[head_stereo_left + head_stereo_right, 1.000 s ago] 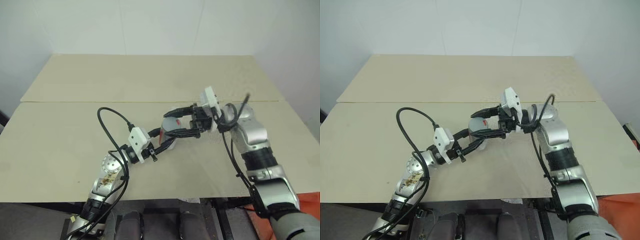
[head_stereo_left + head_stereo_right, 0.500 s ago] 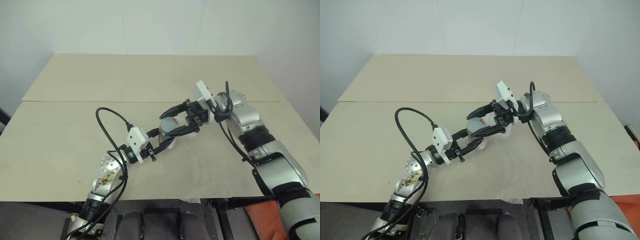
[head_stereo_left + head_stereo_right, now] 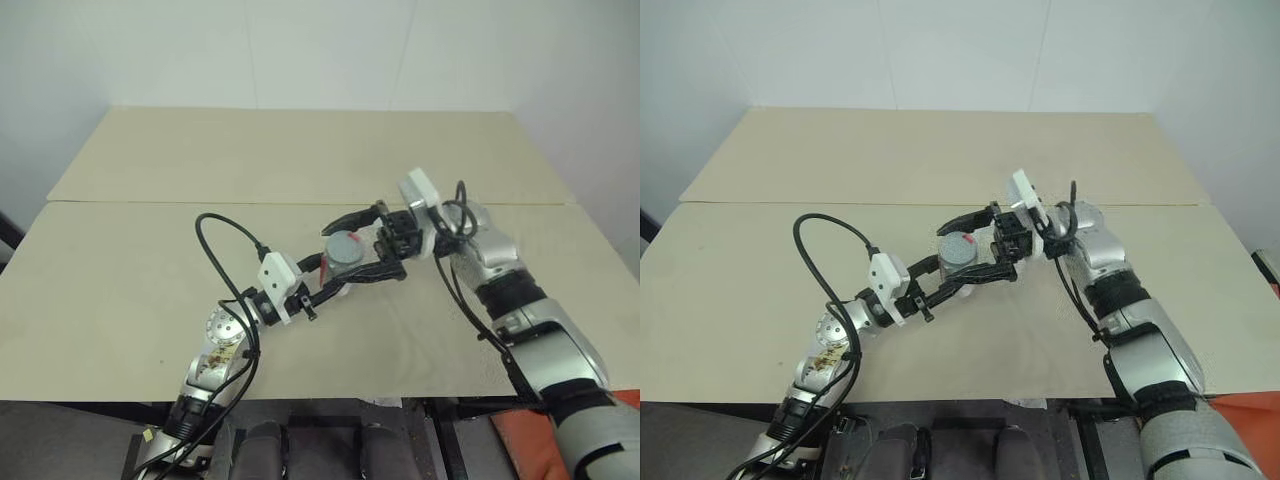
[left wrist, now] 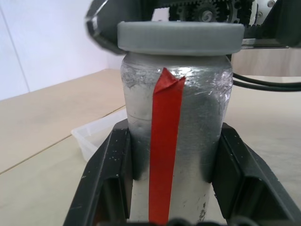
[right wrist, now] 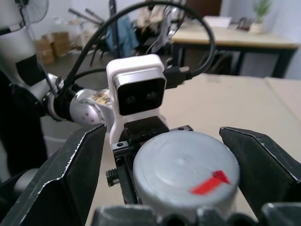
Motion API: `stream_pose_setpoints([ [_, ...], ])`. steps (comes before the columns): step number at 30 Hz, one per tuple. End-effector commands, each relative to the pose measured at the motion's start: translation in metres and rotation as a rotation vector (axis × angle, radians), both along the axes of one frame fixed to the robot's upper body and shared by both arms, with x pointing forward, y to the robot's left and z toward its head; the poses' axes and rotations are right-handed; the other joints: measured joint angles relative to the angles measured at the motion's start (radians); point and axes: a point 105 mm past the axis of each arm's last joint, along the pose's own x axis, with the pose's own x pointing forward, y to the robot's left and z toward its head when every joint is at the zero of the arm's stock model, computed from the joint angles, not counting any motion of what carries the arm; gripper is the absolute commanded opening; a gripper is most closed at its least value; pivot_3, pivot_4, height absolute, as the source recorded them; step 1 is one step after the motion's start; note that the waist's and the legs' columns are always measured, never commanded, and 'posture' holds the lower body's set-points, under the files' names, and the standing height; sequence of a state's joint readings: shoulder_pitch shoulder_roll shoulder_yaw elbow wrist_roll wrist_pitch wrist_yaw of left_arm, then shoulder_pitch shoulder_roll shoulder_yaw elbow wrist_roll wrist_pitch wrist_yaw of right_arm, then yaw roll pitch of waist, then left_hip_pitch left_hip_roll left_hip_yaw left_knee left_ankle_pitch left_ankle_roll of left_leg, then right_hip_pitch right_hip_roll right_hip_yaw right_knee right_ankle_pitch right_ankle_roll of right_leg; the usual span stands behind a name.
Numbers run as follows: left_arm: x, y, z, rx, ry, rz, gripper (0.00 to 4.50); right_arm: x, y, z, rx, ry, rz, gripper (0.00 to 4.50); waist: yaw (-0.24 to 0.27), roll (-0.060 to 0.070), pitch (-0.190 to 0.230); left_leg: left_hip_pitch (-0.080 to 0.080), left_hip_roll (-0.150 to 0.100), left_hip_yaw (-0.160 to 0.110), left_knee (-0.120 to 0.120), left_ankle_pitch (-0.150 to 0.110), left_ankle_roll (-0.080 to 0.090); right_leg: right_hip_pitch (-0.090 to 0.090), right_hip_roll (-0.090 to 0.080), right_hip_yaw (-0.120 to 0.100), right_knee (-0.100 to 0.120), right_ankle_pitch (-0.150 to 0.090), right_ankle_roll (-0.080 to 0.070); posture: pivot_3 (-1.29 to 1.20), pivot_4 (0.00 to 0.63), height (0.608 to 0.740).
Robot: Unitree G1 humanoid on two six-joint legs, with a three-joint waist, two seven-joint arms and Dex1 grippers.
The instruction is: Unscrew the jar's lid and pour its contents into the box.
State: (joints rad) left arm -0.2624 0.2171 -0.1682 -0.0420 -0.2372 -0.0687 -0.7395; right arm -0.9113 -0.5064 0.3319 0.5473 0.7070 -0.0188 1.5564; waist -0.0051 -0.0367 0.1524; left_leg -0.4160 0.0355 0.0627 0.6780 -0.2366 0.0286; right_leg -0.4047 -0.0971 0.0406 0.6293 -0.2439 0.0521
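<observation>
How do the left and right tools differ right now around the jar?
The left tool is shut on the jar, gripping its body; the right tool is open, its fingers apart on either side of the lid without touching. The left tool comes from the side, the right from above. Both are at the same jar.

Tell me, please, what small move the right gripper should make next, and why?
Probably close the right gripper on the lid. Its fingers stand open either side of the lid, apart from it, while the left gripper clamps the jar upright, lid on.
</observation>
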Motion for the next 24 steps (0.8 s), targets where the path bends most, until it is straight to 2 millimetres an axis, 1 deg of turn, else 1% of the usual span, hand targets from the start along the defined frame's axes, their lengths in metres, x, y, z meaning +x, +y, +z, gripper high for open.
stream_pose_setpoints([
  [1,0.000,-0.001,0.011,-0.018,-0.043,-0.007,1.89,-0.007,-0.005,0.021,0.067,-0.135,-0.029,4.46,-0.001,0.000,0.000,0.000,0.000,0.000,0.000,0.000,0.000,0.000,0.000,0.000,0.000,0.000,0.000,0.00,0.150,0.740],
  [5,0.000,-0.002,0.011,-0.019,-0.040,-0.016,1.89,-0.003,-0.008,0.026,0.118,-0.171,-0.165,4.46,-0.004,0.000,0.000,0.000,0.000,0.000,0.000,0.000,0.000,0.000,0.001,0.000,0.000,0.000,0.000,0.00,0.150,0.740],
  [10,0.001,-0.003,0.011,-0.019,-0.038,-0.026,1.89,0.001,-0.008,0.029,0.146,-0.187,-0.252,4.46,-0.005,0.000,0.000,0.000,0.000,0.000,0.000,0.000,0.000,0.000,0.001,0.000,0.000,0.000,0.000,0.00,0.150,0.740],
  [15,0.002,-0.002,0.011,-0.019,-0.038,-0.018,1.89,-0.010,-0.006,0.037,0.171,-0.236,-0.302,4.46,-0.004,0.000,0.000,0.000,-0.001,0.000,0.000,0.000,0.000,0.000,0.001,0.000,0.000,0.000,0.000,0.00,0.150,0.740],
  [20,0.002,-0.001,0.009,-0.019,-0.035,-0.009,1.89,-0.018,0.004,0.046,0.212,-0.263,-0.401,4.46,-0.004,0.000,0.000,0.000,-0.001,0.000,0.000,0.000,0.000,0.000,0.001,0.000,0.000,0.000,0.000,0.00,0.150,0.740],
  [24,0.001,-0.001,0.009,-0.022,-0.036,-0.004,1.89,-0.018,0.016,0.035,0.166,-0.275,-0.501,4.46,-0.005,0.000,0.000,0.000,-0.001,0.000,0.000,0.000,0.000,0.000,0.002,0.000,0.001,0.000,0.000,0.00,0.150,0.740],
])
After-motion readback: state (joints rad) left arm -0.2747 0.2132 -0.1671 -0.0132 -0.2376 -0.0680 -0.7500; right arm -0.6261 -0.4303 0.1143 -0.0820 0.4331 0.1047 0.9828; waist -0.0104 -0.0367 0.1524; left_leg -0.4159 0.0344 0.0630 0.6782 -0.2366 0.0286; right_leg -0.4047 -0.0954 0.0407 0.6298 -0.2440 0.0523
